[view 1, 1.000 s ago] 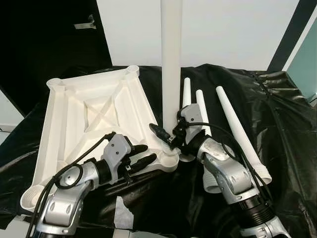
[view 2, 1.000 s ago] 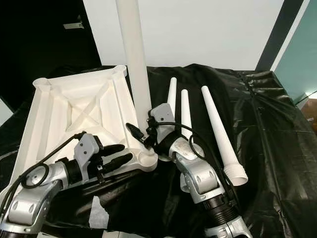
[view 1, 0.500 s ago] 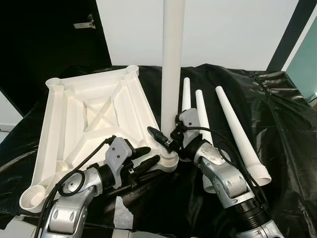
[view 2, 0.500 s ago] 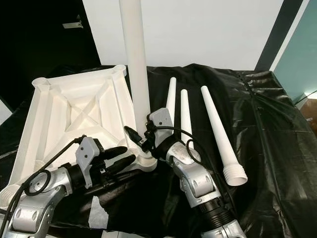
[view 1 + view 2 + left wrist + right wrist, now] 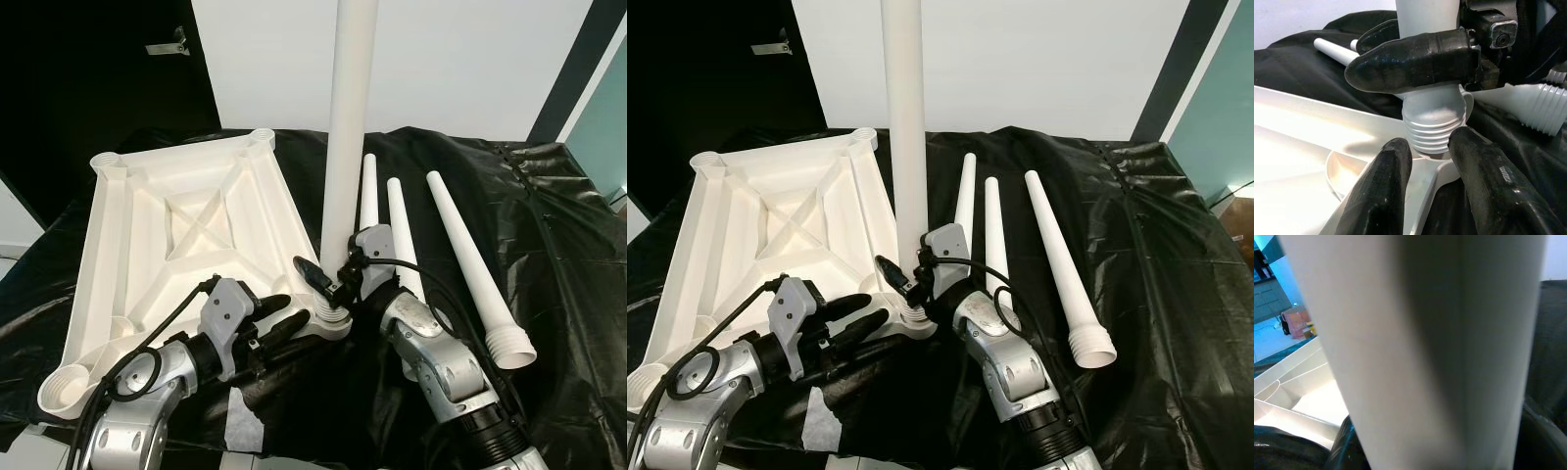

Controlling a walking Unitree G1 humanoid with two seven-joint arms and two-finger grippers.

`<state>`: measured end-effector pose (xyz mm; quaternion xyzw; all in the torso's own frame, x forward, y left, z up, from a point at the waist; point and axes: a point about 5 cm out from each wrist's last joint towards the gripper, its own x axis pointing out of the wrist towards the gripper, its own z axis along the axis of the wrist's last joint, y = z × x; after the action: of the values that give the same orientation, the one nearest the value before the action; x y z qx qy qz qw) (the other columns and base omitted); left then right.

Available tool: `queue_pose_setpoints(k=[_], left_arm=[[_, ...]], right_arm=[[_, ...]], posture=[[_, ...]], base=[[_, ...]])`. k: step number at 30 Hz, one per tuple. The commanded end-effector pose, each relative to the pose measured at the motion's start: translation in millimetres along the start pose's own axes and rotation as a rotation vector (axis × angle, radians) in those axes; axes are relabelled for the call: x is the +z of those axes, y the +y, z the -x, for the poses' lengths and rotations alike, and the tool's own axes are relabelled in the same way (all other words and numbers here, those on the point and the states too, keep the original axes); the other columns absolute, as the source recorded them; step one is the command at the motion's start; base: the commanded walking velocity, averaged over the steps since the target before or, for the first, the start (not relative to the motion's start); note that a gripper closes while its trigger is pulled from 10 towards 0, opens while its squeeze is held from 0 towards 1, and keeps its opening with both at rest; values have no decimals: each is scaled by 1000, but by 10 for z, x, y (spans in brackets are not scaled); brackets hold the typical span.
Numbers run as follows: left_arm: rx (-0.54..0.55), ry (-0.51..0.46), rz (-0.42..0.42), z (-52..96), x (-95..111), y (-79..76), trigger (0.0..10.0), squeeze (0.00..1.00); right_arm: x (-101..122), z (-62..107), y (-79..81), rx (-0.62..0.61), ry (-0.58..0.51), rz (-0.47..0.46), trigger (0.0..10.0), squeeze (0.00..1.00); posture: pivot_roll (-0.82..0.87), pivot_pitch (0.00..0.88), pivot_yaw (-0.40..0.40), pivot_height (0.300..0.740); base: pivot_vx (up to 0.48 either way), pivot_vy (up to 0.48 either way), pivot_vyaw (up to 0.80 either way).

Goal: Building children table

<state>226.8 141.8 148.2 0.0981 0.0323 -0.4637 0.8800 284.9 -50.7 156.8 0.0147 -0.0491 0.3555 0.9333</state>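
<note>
The white table top [image 5: 147,245] lies upside down on a black sheet. One white leg [image 5: 348,127] stands upright in the top's near right corner socket, its threaded end [image 5: 1432,127] entering the socket. My right gripper [image 5: 333,284] is shut on the leg just above the thread. In the right wrist view the leg [image 5: 1415,347] is very close to the camera. My left gripper [image 5: 284,315] is open by the table top's corner beside that socket, holding nothing.
Three loose white legs [image 5: 470,264] lie side by side on the black sheet [image 5: 558,245] to the right of the table top. Open sockets show at the other corners [image 5: 64,392]. A strip of white tape [image 5: 240,416] lies near the front edge.
The top of the standing leg has swung slightly to the right while my right gripper kept hold of its base. My left gripper stayed at the corner. The view stayed the same.
</note>
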Motion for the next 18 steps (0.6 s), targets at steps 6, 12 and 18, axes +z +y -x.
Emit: queue_pose_setpoints(k=[6,12,18], left_arm=[[158,8,0,34,0,76,10000,0],[146,11,13,50,9,67,10000,0],[148,16,1,48,6,51,10000,0]], right_arm=[[-46,-17,-2,3,5,-10,10000,0],[-82,8,-34,-4,19,-17,10000,0],[-122,42,-72,-18,35,-25,10000,0]], posture=[[102,0,-14,740],[109,0,-25,740],[120,0,-29,740]], base=[[0,0,0],[0,0,0],[0,0,0]])
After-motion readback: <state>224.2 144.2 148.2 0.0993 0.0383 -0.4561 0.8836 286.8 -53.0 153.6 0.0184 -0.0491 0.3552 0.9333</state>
